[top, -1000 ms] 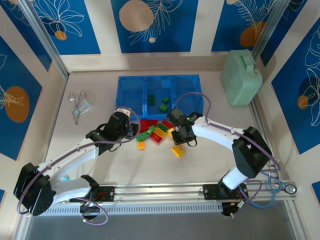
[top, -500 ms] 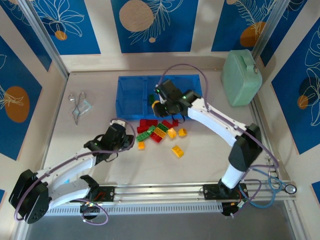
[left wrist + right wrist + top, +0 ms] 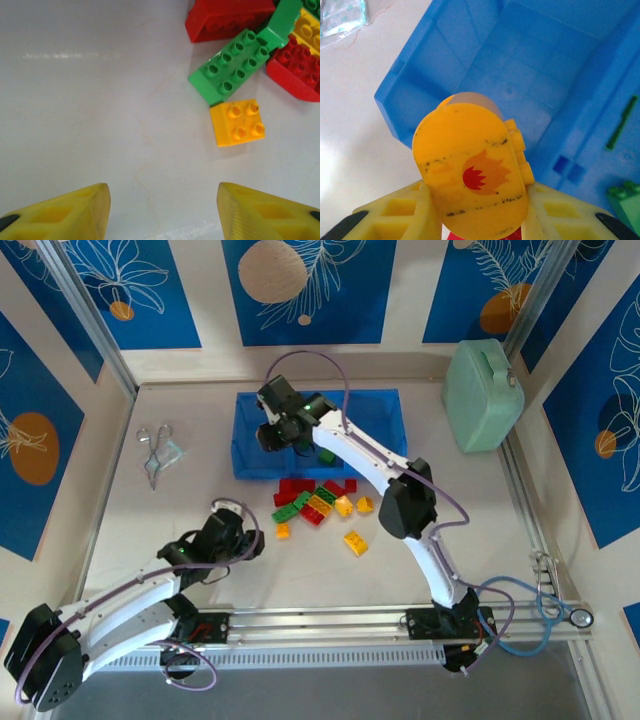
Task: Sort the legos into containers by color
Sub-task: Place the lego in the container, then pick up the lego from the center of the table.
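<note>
Yellow-orange in colour, a round plastic lego piece (image 3: 472, 170) with a red flame print is pinched between the yellow fingers (image 3: 395, 212) of the right hand (image 3: 278, 430), which press against its two sides. The right arm reaches far across the pale desk (image 3: 300, 575). The piece hangs above the left compartment (image 3: 520, 75) of the translucent blue plastic tray (image 3: 372, 412), close to that compartment's near wall. A green studded brick (image 3: 326, 455) lies in the middle compartment, beside the arm.

The left hand (image 3: 162, 210) hovers low over bare desk just to the left of the loose bricks, its fingers spread wide with nothing between them. Its wrist camera shows a small yellow four-stud brick (image 3: 237, 122) lying nearest to it. That brick's corner meets the corner of a longer green brick (image 3: 235, 67). A red brick (image 3: 225, 17) lies beyond the green one, and a second red brick (image 3: 297, 70) with a rounded edge lies on the right, against the green one's end.

From above, the pile of red, green and yellow bricks (image 3: 315, 500) lies on the desk just in front of the tray. One yellow brick (image 3: 355, 542) lies apart from the pile, nearer the arm bases. A mint green handled case (image 3: 483, 395) stands at the far right of the desk, well away from the tray. A pair of metal scissors (image 3: 153, 452) lies at the far left.
</note>
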Robot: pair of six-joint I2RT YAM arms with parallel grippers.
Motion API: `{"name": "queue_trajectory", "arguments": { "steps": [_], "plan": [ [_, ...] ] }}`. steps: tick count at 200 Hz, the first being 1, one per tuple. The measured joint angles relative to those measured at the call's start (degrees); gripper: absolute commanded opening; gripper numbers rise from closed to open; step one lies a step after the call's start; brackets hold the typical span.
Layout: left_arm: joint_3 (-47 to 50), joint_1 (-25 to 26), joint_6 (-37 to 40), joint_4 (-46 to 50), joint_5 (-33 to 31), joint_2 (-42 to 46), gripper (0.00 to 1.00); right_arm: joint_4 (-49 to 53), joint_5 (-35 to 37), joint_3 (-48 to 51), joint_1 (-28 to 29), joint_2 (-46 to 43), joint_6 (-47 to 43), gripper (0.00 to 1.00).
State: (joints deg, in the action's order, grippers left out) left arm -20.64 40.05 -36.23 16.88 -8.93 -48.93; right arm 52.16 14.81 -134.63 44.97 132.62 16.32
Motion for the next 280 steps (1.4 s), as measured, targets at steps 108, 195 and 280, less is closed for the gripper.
{"name": "queue_trajectory", "arguments": {
  "steps": [108, 195, 280],
  "plan": [
    [-1.8, 3.9, -1.0, 0.7, 1.3, -3.0, 0.62, 5.2, 0.3, -13.1, 0.4, 8.1, -1.8, 0.69],
    [-13.2, 7.5, -0.8, -1.2, 0.9, -20.3, 0.62, -5.7, 2.0, 23.0, -1.3, -21.7, 0.1, 0.69],
    [-19.5, 8.9, -1.0, -1.7, -2.7, -34.6, 0.56, -17.4, 1.2, 58.4, -9.8, -42.7, 6.5, 0.67]
  ]
}}
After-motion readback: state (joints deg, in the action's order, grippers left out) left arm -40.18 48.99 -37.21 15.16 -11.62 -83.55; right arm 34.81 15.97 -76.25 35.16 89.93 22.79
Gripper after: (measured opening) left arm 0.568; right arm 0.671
